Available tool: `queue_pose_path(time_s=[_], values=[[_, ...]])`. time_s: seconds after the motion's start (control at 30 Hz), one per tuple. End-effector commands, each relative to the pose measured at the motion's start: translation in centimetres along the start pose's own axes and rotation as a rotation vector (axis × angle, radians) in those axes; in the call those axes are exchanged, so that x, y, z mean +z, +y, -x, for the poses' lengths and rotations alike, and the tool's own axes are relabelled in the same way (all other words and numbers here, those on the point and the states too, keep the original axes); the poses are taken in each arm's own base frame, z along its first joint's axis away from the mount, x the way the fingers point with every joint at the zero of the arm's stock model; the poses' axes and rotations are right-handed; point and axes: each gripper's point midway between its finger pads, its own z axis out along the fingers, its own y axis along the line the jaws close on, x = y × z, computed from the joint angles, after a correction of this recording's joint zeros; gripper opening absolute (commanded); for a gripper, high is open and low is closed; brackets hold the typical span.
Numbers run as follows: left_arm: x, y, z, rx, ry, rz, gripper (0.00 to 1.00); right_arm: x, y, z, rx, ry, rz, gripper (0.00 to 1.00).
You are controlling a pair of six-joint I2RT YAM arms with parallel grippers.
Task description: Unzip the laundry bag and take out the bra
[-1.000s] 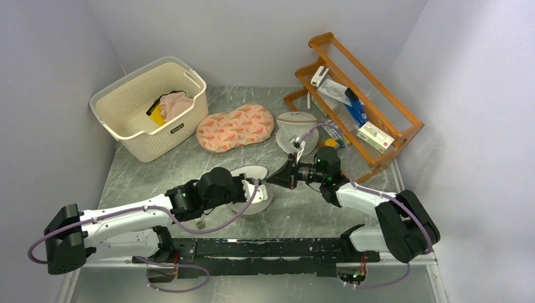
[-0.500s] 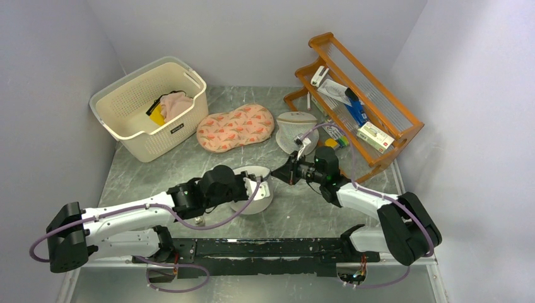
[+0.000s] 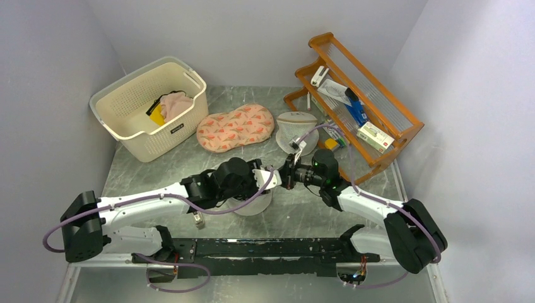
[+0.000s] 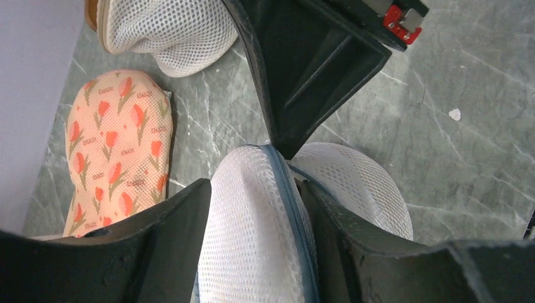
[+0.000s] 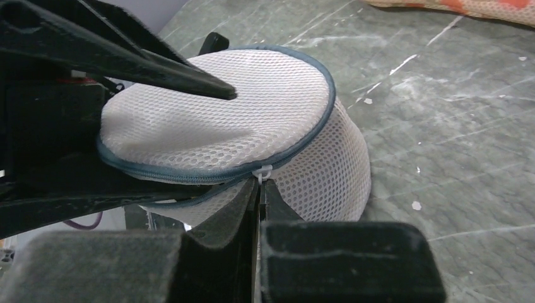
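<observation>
At the middle of the table (image 3: pixel 158 170), just ahead of the arm bases, stands the laundry bag (image 5: pixel 252 126), upright on its base. The left gripper (image 4: pixel 255 189) reaches over the bag from its left side, and its jaws are part open around the raised edge of the mesh top, not yet gripping it. The right gripper (image 5: pixel 258 189), at the bag's right side, has its jaws pressed together on the white zip pull (image 5: pixel 262 170). From the pull towards the left gripper, the teal zip (image 5: pixel 318 126) shows a short parted stretch; the rest of the ring looks closed. I judge the unzipping barely begun. Most of the circle is left to run, and the bra, nowhere visible, is not yet out.
</observation>
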Motion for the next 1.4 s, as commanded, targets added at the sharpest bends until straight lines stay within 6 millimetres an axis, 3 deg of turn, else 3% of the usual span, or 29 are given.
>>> queue_pose_path(time_s=[0.0,0.27,0.4,0.73,1.03,1.37], values=[[-0.1,0.8,0.7,-0.033,0.015,0.033,0.65,0.1,1.5,0.5,-0.044,-0.008,0.047,0.00],[-0.5,1.6,0.6,-0.032,0.031,0.069,0.53,0.6,2.4,0.4,-0.047,0.009,0.058,0.00],[-0.5,1.8,0.6,-0.038,0.049,0.077,0.41,0.8,2.3,0.5,-0.053,0.005,0.044,0.00],[-2.0,2.8,2.0,-0.053,-0.024,0.111,0.08,1.3,-0.8,0.5,0.017,-0.019,-0.111,0.00],[-2.8,2.9,2.7,-0.057,-0.064,0.110,0.07,1.1,-4.6,-0.4,0.128,-0.029,-0.291,0.00],[-2.9,2.5,2.8,-0.062,-0.071,0.087,0.07,0.6,-6.2,0.4,0.149,-0.053,-0.360,0.00]])
